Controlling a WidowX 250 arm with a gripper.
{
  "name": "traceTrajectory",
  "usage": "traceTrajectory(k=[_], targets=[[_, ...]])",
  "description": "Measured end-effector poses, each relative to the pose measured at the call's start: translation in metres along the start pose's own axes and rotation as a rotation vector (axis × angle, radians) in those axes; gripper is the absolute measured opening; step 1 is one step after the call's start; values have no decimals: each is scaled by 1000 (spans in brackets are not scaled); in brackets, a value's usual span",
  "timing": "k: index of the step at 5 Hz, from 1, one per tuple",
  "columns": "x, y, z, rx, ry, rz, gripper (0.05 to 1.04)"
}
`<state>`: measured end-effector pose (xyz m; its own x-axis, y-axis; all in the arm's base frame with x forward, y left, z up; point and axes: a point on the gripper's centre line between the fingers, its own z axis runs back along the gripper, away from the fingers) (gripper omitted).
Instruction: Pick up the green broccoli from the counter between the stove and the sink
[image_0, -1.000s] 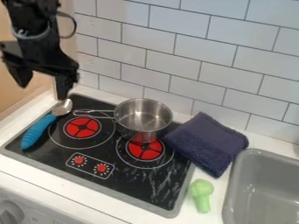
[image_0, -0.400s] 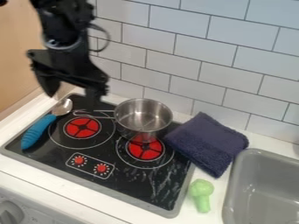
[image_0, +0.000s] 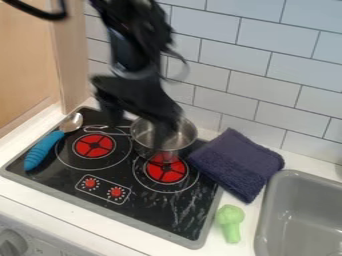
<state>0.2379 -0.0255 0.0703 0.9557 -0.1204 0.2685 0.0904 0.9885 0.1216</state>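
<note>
White tiled wall (image_0: 280, 65) runs behind the bench (image_0: 67, 220), with a wooden panel (image_0: 72, 60) on the view's left and a black stove top (image_0: 150, 210) set in the surface. The tool (image_0: 139, 120) hangs over the far part of the stove with its fingers spread and nothing seen between them. One finger is above the pot's wire handle (image_0: 110, 133), the other in front of the pot's mouth as seen from here; whether either touches metal I cannot tell.

The metal pot (image_0: 148, 149) stands upright, partly over the far edge of the right-hand burner (image_0: 165, 172), handle pointing left. This looks like a positioning step, with no grasp made. From here, a grasp on the pot would call for lining the fingers up with its rim or handle, then lowering gently so as not to knock it.

Edges matter most at the back, where the wall leaves little room behind the pot. On the left, the blue-handled spoon (image_0: 42, 152) lies near the stove's edge; on the right, the folded navy cloth (image_0: 237, 162) sits just beside the pot, overlapping the stove's edge. The most open room is the near side of the stove. Farther out are the green toy broccoli (image_0: 230, 220) and the grey sink (image_0: 267, 210).
</note>
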Motion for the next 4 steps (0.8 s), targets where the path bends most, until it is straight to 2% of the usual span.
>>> traceTrajectory(k=[1, 2, 4], targets=[[-1, -26, -14, -35, 30, -58, 1000], [10, -59, -25, -74, 37, -135, 1000], [20, -99, -37, -152, 40, -215, 1000]])
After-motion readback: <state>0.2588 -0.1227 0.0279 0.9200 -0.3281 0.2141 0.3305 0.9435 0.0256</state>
